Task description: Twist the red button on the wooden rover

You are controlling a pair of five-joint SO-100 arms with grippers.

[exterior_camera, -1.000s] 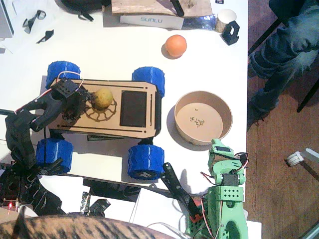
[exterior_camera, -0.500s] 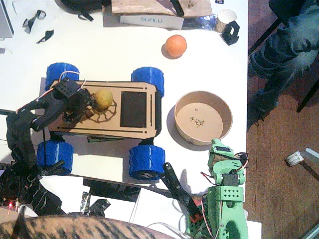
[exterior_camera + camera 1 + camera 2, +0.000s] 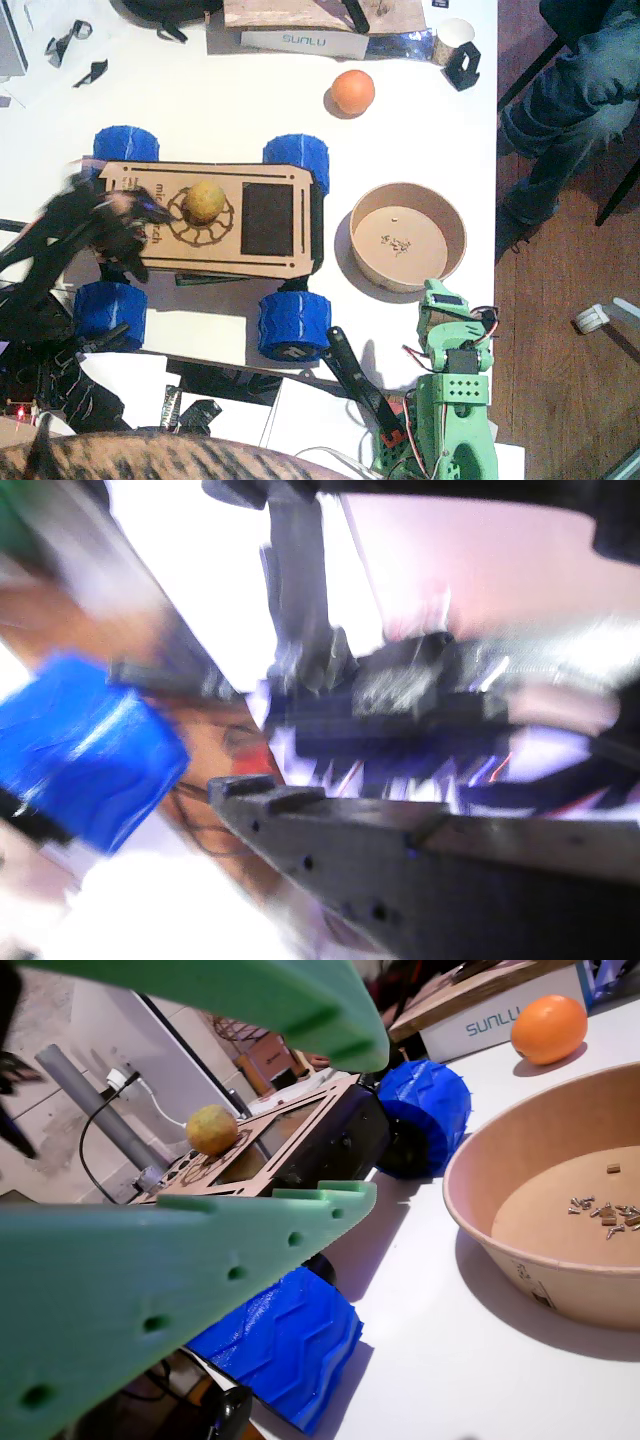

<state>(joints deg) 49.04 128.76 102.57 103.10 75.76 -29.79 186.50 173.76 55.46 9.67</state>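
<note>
The wooden rover (image 3: 270, 180) lies left of centre on the white table, with blue wheels (image 3: 293, 325) at its corners. My left gripper (image 3: 120, 228), black and motion-blurred, hangs over the rover's left end beside the printed lettering. The red button cannot be made out in the fixed view. In a wrist view, a red smear (image 3: 262, 760) shows between the blurred jaws of the left gripper (image 3: 265, 730), and their state is unreadable. My green right gripper (image 3: 441, 298) rests at the lower right, and its jaws stand apart with nothing between them in the other wrist view (image 3: 370, 1125).
A yellowish ball (image 3: 205, 199) sits in the rover's gear cutout. A tan bowl (image 3: 450, 215) holding small bits stands right of the rover, and an orange ball (image 3: 352, 91) lies behind it. Clutter lines the far edge. A person's legs (image 3: 570, 110) are at the right.
My left gripper has swung from the gear cutout down and left to the rover's end, uncovering the lettering. The rover shifted slightly. The right arm has not moved.
</note>
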